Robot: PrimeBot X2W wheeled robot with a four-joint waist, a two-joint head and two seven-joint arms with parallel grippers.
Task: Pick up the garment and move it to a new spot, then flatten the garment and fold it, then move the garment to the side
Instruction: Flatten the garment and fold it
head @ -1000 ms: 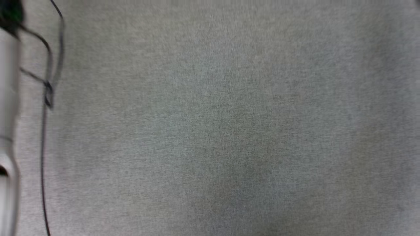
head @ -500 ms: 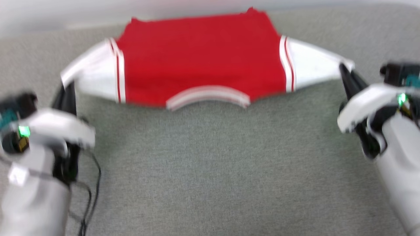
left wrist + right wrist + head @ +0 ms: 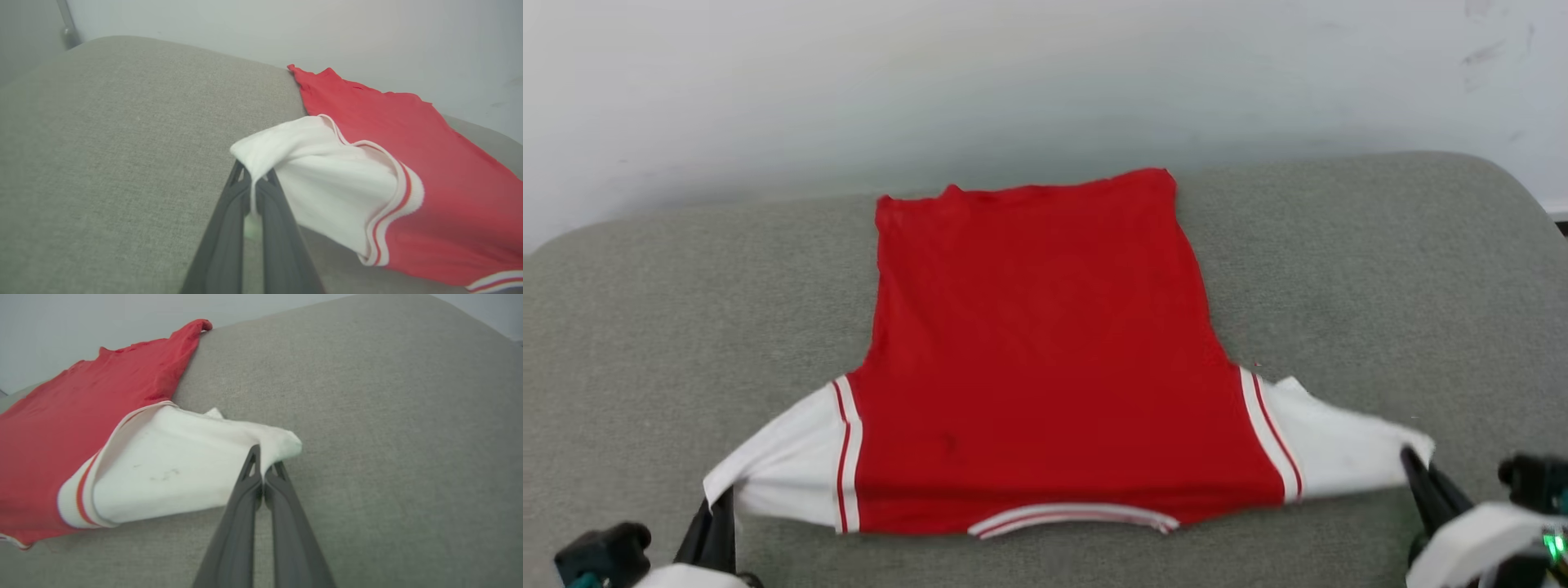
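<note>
Red: one garment (image 3: 1037,351), two hands (image 3: 717,508) (image 3: 1413,464) pinching it.

Right gripper (image 3: 263,467) is pinching the garment's (image 3: 94,416) white sleeve tip mid-frame, jersey lying toward upper left on grey cushion (image 3: 388,437).

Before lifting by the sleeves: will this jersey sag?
Likely floppy: the garment lies limp, and its sleeves bunch where the left end effector and right end effector pinch them. Probably light, thin cloth; its middle should sag.

One garment (image 3: 1037,351), two grippers (image 3: 252,183) (image 3: 263,467), one cushion (image 3: 1339,269)
</note>
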